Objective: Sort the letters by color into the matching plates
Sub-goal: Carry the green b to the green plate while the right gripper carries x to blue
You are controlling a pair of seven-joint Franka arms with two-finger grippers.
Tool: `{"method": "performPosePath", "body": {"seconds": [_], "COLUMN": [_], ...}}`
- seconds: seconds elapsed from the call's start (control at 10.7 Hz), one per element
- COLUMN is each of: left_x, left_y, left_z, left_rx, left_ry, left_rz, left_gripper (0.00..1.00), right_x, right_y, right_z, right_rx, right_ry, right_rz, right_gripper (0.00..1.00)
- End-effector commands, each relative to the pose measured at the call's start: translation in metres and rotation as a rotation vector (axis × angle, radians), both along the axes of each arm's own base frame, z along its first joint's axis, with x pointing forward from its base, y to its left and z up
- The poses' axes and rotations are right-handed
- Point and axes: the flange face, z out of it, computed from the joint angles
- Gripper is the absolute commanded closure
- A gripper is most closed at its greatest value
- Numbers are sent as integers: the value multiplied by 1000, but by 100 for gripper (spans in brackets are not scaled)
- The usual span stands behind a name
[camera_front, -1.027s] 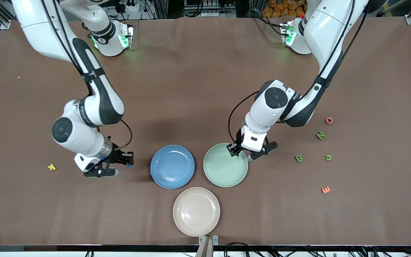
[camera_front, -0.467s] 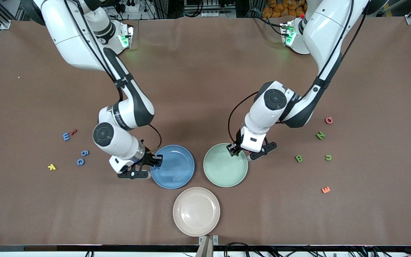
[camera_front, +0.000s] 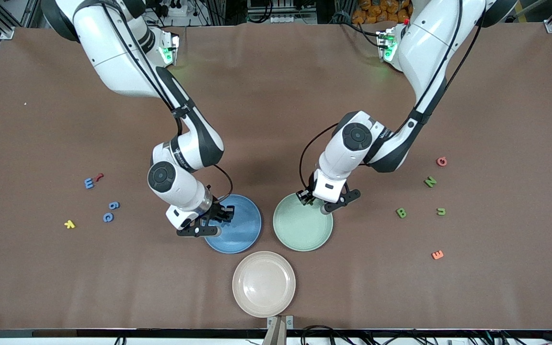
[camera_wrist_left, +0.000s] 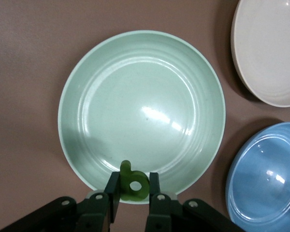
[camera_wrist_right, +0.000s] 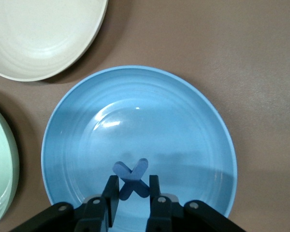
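Nearest the front camera sits the cream plate (camera_front: 264, 283), and just above it in that view lie the blue plate (camera_front: 243, 237) and the pale green plate (camera_front: 302, 232), side by side, the blue one toward the right arm's end of the table.

Over the blue plate's rim hangs the right gripper (camera_front: 222, 216), its fingers (camera_wrist_right: 111, 193) closed on a blue X-shaped letter (camera_wrist_right: 131, 178) (the right wrist view shows the piece pinched between the pads, above the plate's inner slope). Over the edge of the green plate nearest the robots is the left gripper (camera_front: 307, 200), clamped in the same way on a green letter (camera_wrist_left: 132, 182), a rounded piece with a short stem that reads like a b or a 6.

Toward the left arm's end lie an orange E (camera_front: 437, 255), then a green B (camera_front: 401, 212) and a green U (camera_front: 441, 211), then a green N (camera_front: 430, 181), and farthest from the camera a pink G (camera_front: 442, 161).

Toward the right arm's end lie a yellow letter (camera_front: 69, 224), then two blue letters close together, a C (camera_front: 108, 217) and a smaller rounded one (camera_front: 114, 205), then a blue E (camera_front: 88, 183) with a small red piece (camera_front: 98, 176) just beside it.
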Motion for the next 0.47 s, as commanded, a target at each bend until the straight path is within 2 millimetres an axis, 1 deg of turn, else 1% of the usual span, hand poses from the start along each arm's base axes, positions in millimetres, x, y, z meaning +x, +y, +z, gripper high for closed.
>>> {"method": "performPosePath", "body": {"seconds": [0.0, 0.09, 0.19, 0.28, 0.37], "left_x": [5, 15, 20, 25, 25], "left_y": [-10, -13, -11, -2, -3], "left_z": [-2, 2, 1, -1, 0], "left_rx": [-13, -28, -30, -12, 6], "left_ry": [-7, -22, -25, -36, -55], "left_rz": [11, 19, 25, 28, 4], "left_gripper": [100, 100, 75, 30, 0], "right_x": [7, 8, 11, 13, 18], "right_y": [3, -2, -7, -12, -26], "right_z": [4, 4, 9, 16, 18], "right_rx": [13, 7, 1, -2, -12], "right_ry": [-10, -15, -24, -33, -30], "right_rz": [-13, 7, 32, 47, 34], "right_gripper": [0, 0, 0, 0, 0]}}
